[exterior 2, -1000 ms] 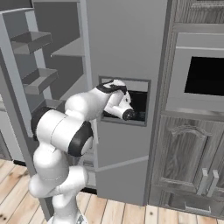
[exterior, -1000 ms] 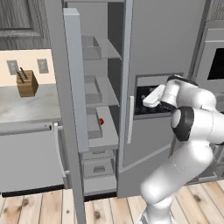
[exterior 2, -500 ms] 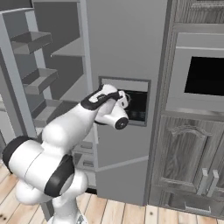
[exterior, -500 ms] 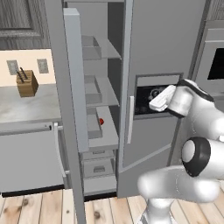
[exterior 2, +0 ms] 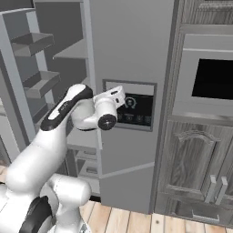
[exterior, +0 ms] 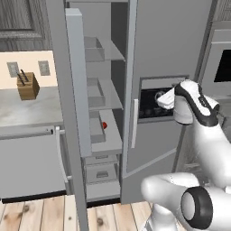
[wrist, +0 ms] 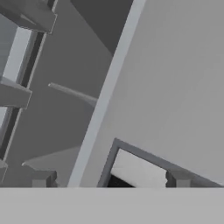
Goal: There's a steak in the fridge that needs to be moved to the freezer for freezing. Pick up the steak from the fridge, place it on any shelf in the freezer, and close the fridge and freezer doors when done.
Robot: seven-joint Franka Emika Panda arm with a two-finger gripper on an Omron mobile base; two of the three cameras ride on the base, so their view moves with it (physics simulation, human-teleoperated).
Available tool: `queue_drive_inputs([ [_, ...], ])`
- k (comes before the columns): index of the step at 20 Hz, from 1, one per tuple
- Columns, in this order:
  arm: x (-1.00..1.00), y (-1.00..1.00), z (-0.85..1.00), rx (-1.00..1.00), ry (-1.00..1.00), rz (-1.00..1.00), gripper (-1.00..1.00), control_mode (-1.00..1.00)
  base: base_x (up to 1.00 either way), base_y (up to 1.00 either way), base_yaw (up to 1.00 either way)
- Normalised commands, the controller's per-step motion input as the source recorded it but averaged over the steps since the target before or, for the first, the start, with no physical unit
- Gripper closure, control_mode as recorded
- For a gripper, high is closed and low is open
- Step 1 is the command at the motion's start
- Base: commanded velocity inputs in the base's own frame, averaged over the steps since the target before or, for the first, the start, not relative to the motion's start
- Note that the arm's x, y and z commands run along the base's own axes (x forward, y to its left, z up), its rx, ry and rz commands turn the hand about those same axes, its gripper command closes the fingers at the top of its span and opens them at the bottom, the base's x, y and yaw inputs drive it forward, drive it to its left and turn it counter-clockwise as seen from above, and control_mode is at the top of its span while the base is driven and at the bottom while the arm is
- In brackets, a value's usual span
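Observation:
The fridge's right door (exterior: 180,40) is shut, with a dark dispenser panel (exterior: 151,103) set in it. The left door (exterior: 76,81) stands wide open and bares shelves (exterior: 108,97) and drawers. A small red item (exterior: 104,125) lies on a lower shelf; I cannot tell whether it is the steak. My gripper (exterior: 159,100) hovers just in front of the dispenser panel (exterior 2: 136,109), near the shut door's left edge. In the hand view the gripper (wrist: 109,181) is open, its fingertips (wrist: 41,178) wide apart with nothing between them.
A grey counter (exterior: 27,110) with a wooden knife block (exterior: 27,85) lies left of the open door. A wall oven (exterior 2: 211,84) and wooden cabinet doors (exterior 2: 195,168) stand right of the fridge. The arm's elbow (exterior: 198,207) bulks low at the right of the left base view.
The arm has refolded: its elbow dropped low toward the base while the hand stayed by the dispenser, edging up and toward the shut door's left edge. Nothing was taken hold of.

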Motion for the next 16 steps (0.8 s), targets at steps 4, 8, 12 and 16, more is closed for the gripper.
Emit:
queue_drive_inputs([
  [4,-0.75,0.02,0.76,0.00,0.33,-0.09,-1.00,-1.00,0.00,0.00,0.00],
  [8,-0.66,0.12,0.49,0.00,0.42,-0.10,-1.00,-1.00,0.00,0.00,0.00],
  [12,-0.60,0.22,0.66,0.00,0.24,-0.06,-1.00,-1.00,0.00,0.00,0.00],
  [16,-0.89,0.15,0.13,-0.02,0.12,-0.01,-1.00,-1.00,0.00,0.00,0.00],
])
